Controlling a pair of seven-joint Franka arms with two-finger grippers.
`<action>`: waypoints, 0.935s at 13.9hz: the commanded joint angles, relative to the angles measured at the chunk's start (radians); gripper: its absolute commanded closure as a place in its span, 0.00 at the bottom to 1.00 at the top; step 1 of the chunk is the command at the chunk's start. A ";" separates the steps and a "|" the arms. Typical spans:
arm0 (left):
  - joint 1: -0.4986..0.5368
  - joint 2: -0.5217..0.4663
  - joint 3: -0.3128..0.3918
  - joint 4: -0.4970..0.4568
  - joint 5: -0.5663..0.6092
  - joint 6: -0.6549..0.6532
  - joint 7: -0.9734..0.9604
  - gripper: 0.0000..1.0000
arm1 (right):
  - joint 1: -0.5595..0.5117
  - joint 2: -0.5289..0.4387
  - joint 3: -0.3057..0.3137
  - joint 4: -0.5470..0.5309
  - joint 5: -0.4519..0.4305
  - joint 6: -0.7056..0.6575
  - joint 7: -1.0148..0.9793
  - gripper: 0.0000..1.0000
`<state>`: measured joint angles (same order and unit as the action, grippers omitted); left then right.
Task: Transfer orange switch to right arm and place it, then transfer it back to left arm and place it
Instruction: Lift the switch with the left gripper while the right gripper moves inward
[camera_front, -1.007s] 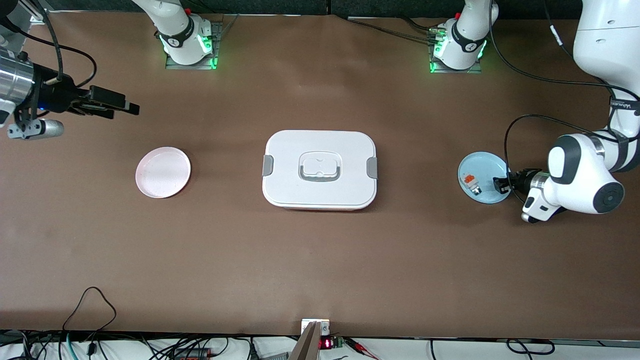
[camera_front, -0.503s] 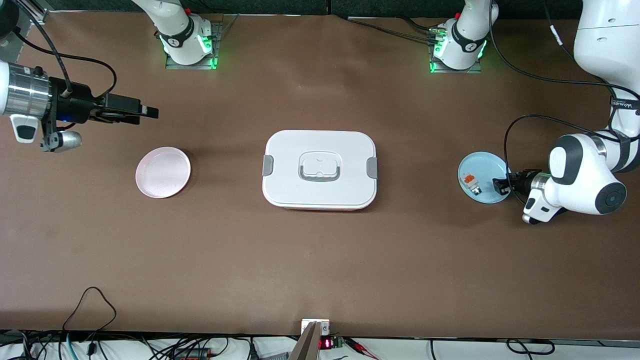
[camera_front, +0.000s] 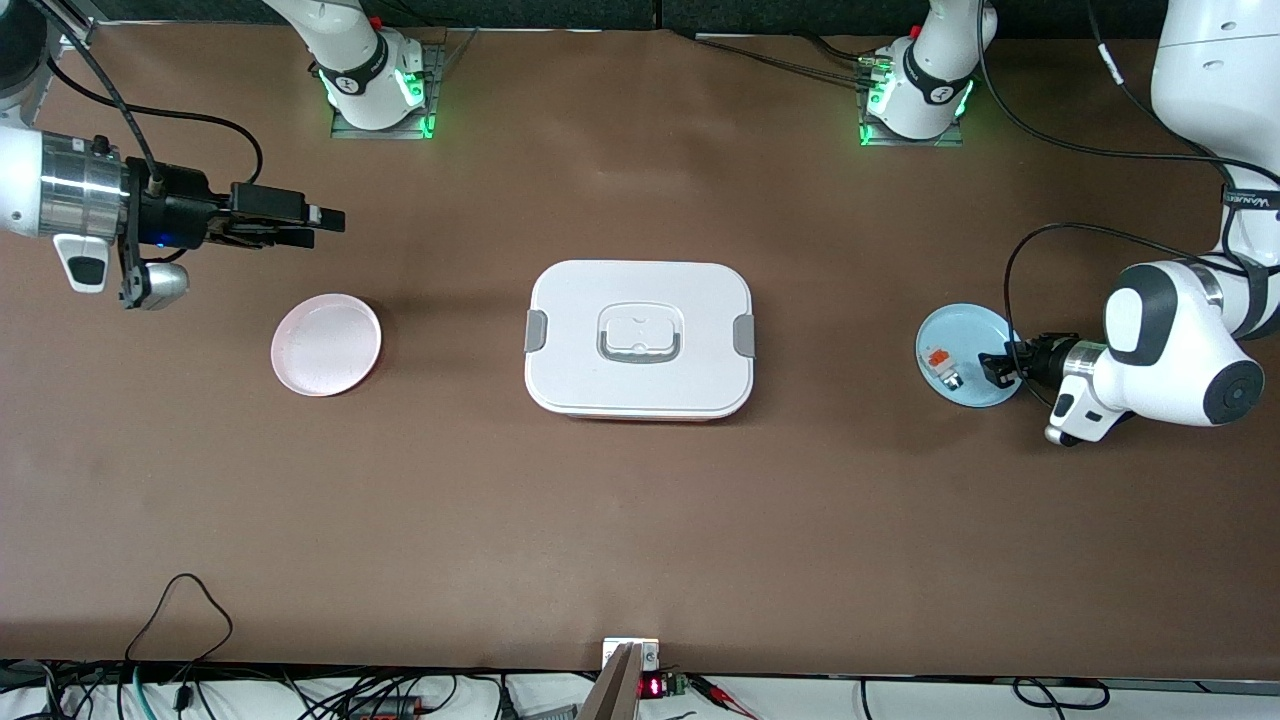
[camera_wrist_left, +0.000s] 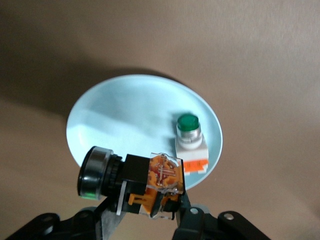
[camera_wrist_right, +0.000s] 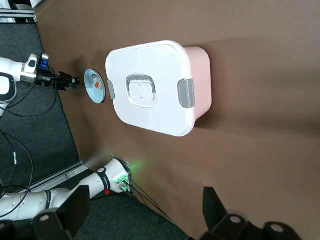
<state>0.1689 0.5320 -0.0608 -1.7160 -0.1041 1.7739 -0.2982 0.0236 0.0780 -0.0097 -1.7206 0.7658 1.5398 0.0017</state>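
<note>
The orange switch (camera_wrist_left: 145, 176), black with orange parts and a dark round end, is held just above the pale blue plate (camera_wrist_left: 130, 110). My left gripper (camera_wrist_left: 150, 207) is shut on it. In the front view that gripper (camera_front: 1000, 368) hangs over the plate's (camera_front: 962, 340) rim at the left arm's end of the table. The white lidded box (camera_front: 640, 338) stands at the table's middle. My right gripper (camera_front: 322, 226) is open and holds nothing. It is in the air over bare table near the pink plate (camera_front: 326, 344), pointing toward the box (camera_wrist_right: 150, 95).
A small white-grey piece with an orange base and green cap (camera_wrist_left: 190, 142) lies on the blue plate beside the held switch; the front view shows it too (camera_front: 940, 365). Both arm bases stand along the table's edge farthest from the front camera.
My right gripper has travelled toward the middle of the table, still open. The left gripper, with the switch in it, has shifted slightly over the blue plate.
</note>
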 joint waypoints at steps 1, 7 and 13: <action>-0.005 -0.030 -0.001 0.018 -0.040 -0.062 -0.036 0.83 | 0.001 0.022 -0.001 0.007 0.021 0.000 -0.011 0.00; -0.016 -0.066 -0.082 0.075 -0.101 -0.142 -0.215 0.90 | 0.007 0.031 -0.001 0.009 0.064 0.006 -0.009 0.00; -0.014 -0.119 -0.273 0.085 -0.164 -0.142 -0.534 0.92 | 0.006 0.031 -0.001 0.022 0.131 0.010 -0.008 0.00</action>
<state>0.1482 0.4399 -0.2967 -1.6359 -0.2355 1.6506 -0.7566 0.0282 0.1005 -0.0099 -1.7159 0.8490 1.5476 0.0006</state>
